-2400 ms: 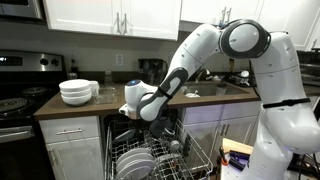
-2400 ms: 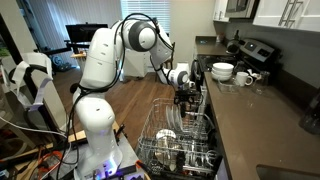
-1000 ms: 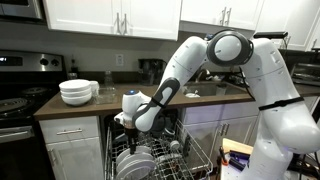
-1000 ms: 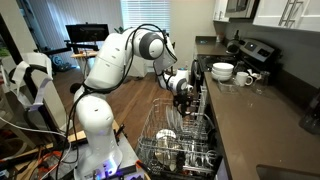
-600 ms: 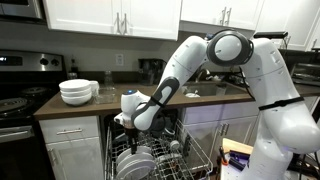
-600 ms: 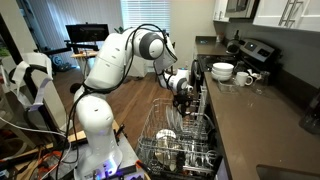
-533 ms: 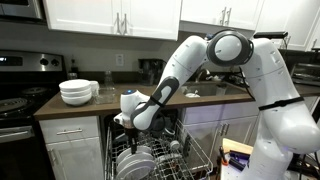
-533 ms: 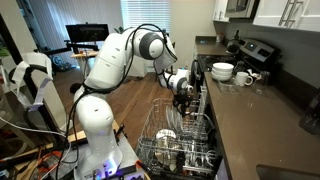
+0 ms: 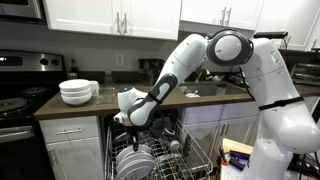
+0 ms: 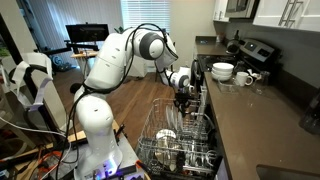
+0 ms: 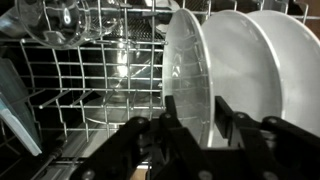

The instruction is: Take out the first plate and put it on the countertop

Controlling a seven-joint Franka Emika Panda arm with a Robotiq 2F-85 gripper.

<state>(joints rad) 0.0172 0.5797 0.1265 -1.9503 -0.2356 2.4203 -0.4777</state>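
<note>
Gripper [image 11: 197, 110] astride the rim of the first plate [image 11: 188, 60] in the dish rack [image 11: 90, 95].
The black fingers [image 11: 170, 122] stand on both sides of the thin rim; whether they already press it I cannot tell. The plate stands upright in wire slots, glossy and pale, probably slippery: squeeze firmly, lift straight up clear of the next plate [image 11: 260, 70], then carry to the dark flat countertop [image 9: 95, 108].
</note>
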